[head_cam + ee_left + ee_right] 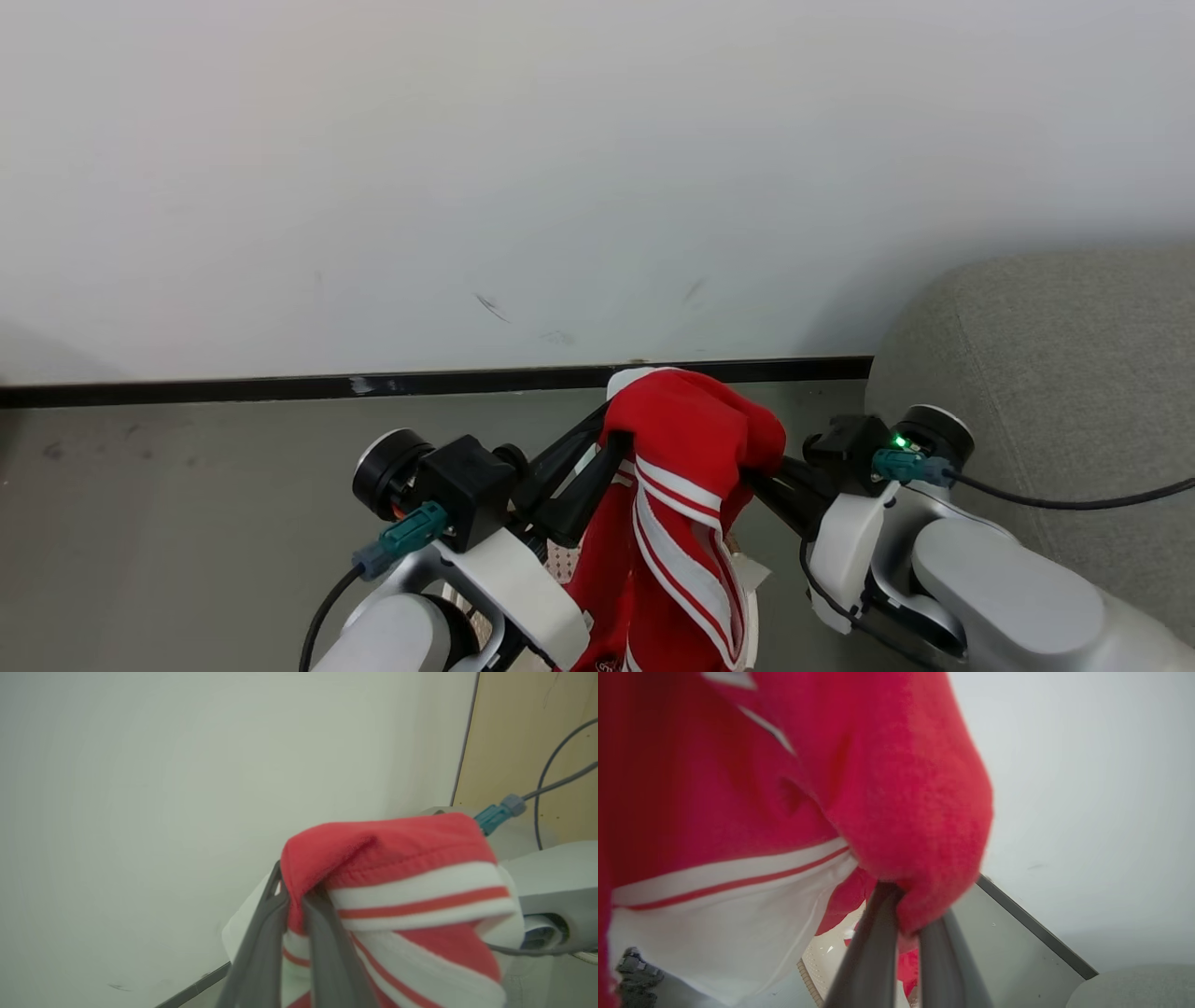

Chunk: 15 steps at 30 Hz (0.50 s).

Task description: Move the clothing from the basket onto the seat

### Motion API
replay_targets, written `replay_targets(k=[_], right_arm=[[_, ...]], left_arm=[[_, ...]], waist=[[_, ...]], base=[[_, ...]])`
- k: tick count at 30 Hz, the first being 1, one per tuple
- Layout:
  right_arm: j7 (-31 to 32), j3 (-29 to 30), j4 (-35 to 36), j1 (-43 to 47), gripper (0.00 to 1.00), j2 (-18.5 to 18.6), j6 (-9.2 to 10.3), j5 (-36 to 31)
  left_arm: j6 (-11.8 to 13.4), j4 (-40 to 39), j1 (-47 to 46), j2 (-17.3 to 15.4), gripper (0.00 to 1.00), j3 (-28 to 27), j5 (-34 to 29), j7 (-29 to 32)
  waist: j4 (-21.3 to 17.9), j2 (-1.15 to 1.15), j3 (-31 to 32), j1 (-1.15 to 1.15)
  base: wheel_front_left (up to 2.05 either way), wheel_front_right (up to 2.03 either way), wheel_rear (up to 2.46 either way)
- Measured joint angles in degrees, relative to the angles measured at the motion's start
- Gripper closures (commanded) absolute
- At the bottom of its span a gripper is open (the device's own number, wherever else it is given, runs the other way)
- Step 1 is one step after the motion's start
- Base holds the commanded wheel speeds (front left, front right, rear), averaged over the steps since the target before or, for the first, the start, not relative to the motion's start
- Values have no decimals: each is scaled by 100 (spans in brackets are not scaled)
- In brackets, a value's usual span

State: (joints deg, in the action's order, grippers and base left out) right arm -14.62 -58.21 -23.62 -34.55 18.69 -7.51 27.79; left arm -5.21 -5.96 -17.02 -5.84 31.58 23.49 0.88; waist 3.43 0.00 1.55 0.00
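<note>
With my left gripper and right gripper both clenched on the bunched top of the red clothing, which hangs over the basket beside the seat, I risk its trailing hem snagging the rim or slipping from such thin pinches.

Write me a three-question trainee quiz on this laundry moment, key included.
1. True or false: the left gripper is shut on the red garment.
2. In the head view, the grey seat lies: A) left of the arms, B) right of them, C) between them.
3. Short answer: how many grippers hold the garment?

Key: 1 true. 2 B. 3 two; the right gripper pinches it as well.
</note>
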Motion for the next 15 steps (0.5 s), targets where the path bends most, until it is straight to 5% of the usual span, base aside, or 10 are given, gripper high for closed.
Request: replay_targets(k=[8,11,13,15], right_arm=[[0,535,134,5,100,319,0,310],[0,744,200,8,100,396,0,449],[0,870,256,8,100,476,0,471],[1,1063,270,8,100,543,0,521]], left_arm=[[55,326,20,43,100,-165,170,-183],[60,431,90,52,84,-216,207,-304],[62,512,134,70,5,-224,220,-363],[62,546,134,93,0,-245,263,-470]], waist=[[-124,0,-10,0],[-184,0,-10,0],[-228,0,-9,0],[-275,0,-9,0]], base=[[0,0,0],[0,0,0],[0,0,0],[0,0,0]])
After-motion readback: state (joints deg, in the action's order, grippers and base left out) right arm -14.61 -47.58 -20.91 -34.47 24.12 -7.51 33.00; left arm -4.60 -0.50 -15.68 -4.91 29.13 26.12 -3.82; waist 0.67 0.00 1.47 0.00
